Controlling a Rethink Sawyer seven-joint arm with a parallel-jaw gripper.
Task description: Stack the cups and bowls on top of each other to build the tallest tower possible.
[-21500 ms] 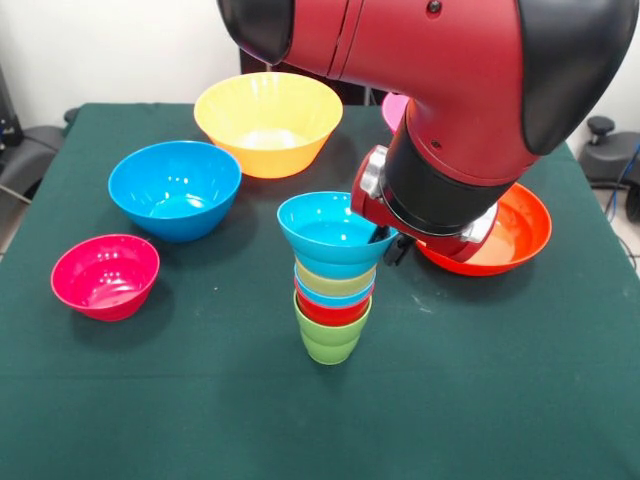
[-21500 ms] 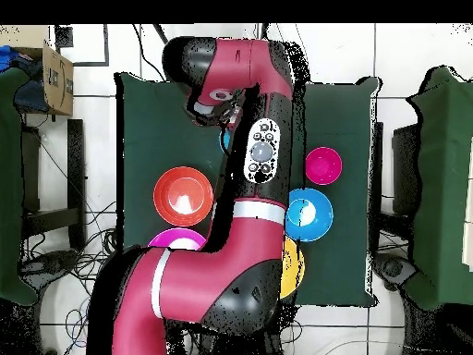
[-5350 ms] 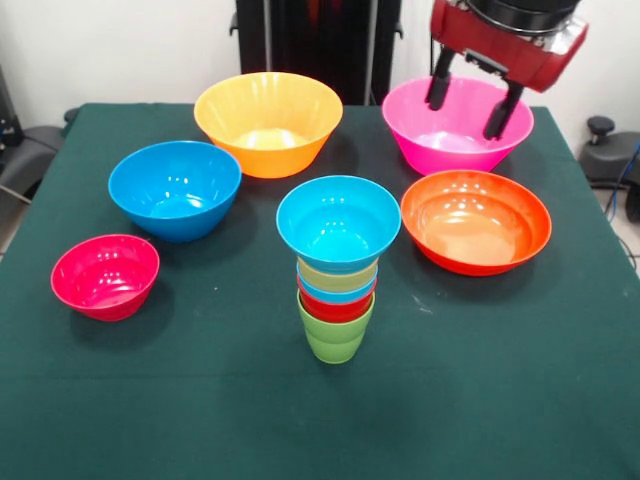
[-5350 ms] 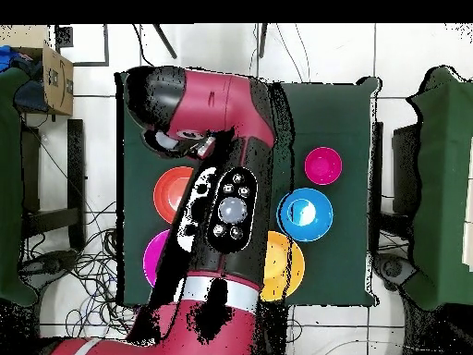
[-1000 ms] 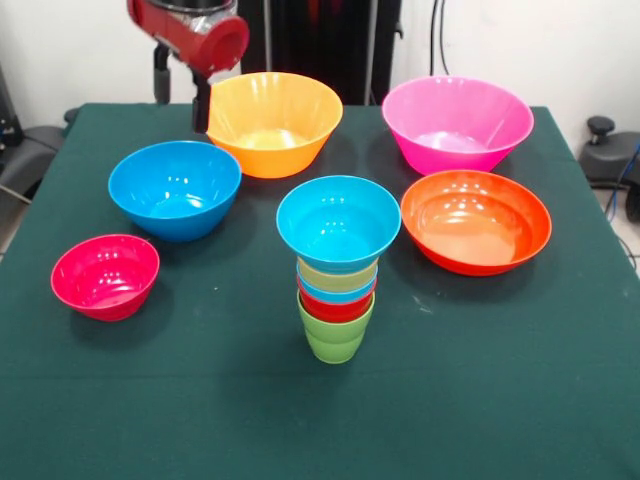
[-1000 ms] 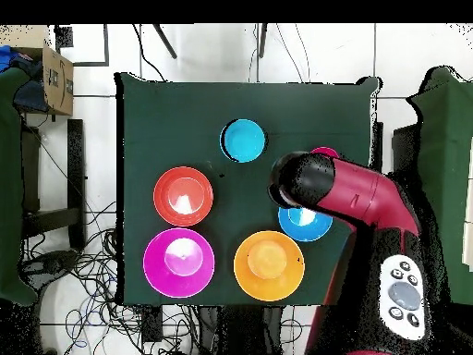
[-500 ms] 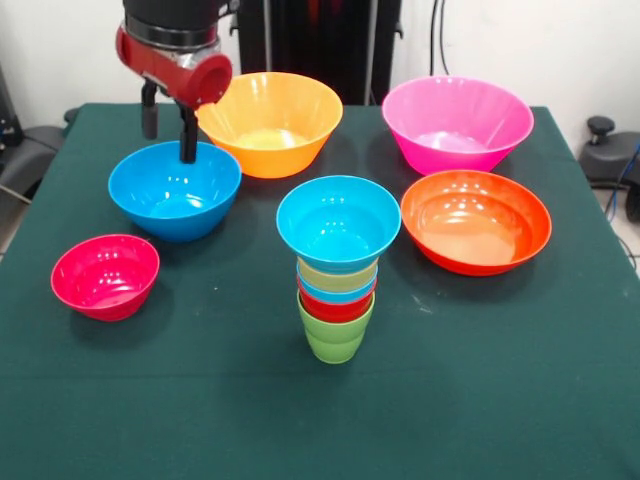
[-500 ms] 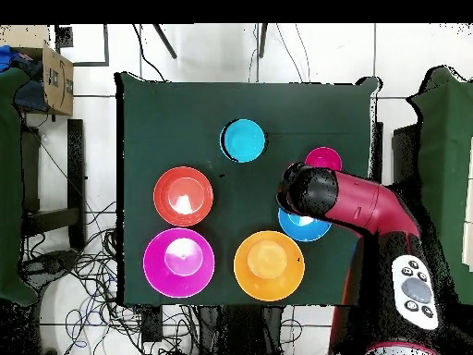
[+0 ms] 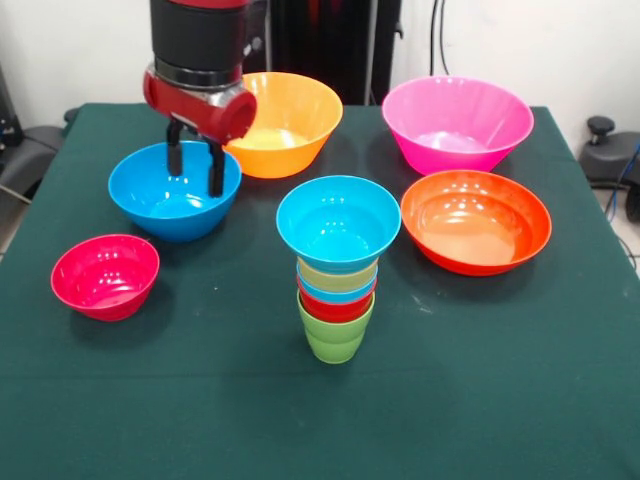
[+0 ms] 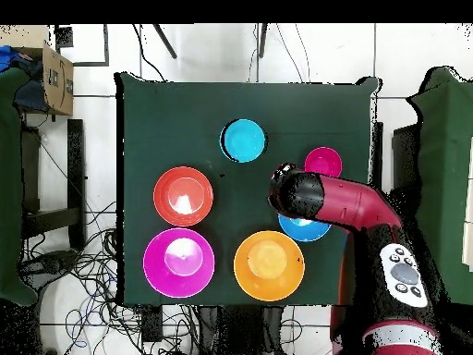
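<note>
Hovering at the upper left of the front view, the gripper point(image 9: 195, 170) hangs over the medium blue bowl point(image 9: 170, 205), its two black fingers point(image 9: 215, 172) apart and empty, their tips above the bowl's rim. At frame centre stands the tower point(image 9: 338, 268): a lime green cup point(image 9: 335, 335) at the base, red, light blue and yellow cups nested above, the small light blue bowl point(image 9: 338, 222) on top. Around it on the green table point(image 9: 480, 400) sit the yellow-orange bowl point(image 9: 285, 115), pink bowl point(image 9: 457, 122), red-orange bowl point(image 9: 476, 220) and small magenta bowl point(image 9: 105, 275).

Front view: camera across the worktop point(image 9: 520, 400), facing the robot, angled down, fairly close; far edge and pedestal at top. Overhead view: high above, looking straight down, robot base at bottom, floor around visible. Both share the whole worktop point(image 10: 166, 111), turned half round between them.
</note>
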